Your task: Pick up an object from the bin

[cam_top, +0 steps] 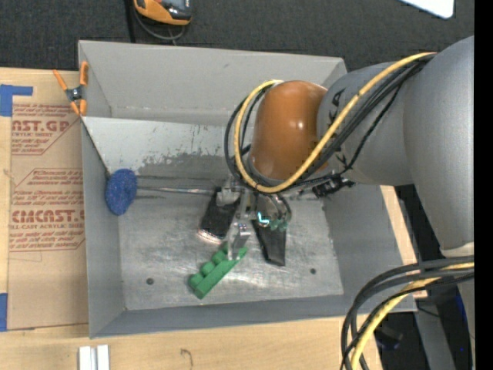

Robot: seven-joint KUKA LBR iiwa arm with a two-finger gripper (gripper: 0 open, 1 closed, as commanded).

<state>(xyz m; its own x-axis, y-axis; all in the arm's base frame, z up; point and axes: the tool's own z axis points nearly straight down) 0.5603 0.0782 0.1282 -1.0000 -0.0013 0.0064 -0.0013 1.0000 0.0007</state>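
While looking inward from the front wall of the grey metal bin (pixel 100 284), first a green plastic block (pixel 209 276) with a stepped, stair-like edge, flat on the floor and slanted, lower end toward the front left, upper end toward the middle. Just past that upper end, the two-finger gripper (pixel 243 245), down low near the floor at the middle of the bin. Stands open, dark fingers (pixel 271 247) spread well apart, one to the left and one to the right of the block's upper tip. Clamps nothing; tip of the green block in or just below the gap, contact impossible to tell. Pale patch at the end of the finger on the view's left, too small to make out. Farther back and to the left, near the left wall, a blue fuzzy round lump (pixel 119 192), well apart from the gripper, with a thin grey line running from it along the floor toward the middle; rod or scratch, cannot tell. Over the gripper, the rounded orange wrist cover (pixel 285 133), ringed by yellow and black cables (pixel 239 141), and behind it the thick grey arm (pixel 416 122) reaching in from the right
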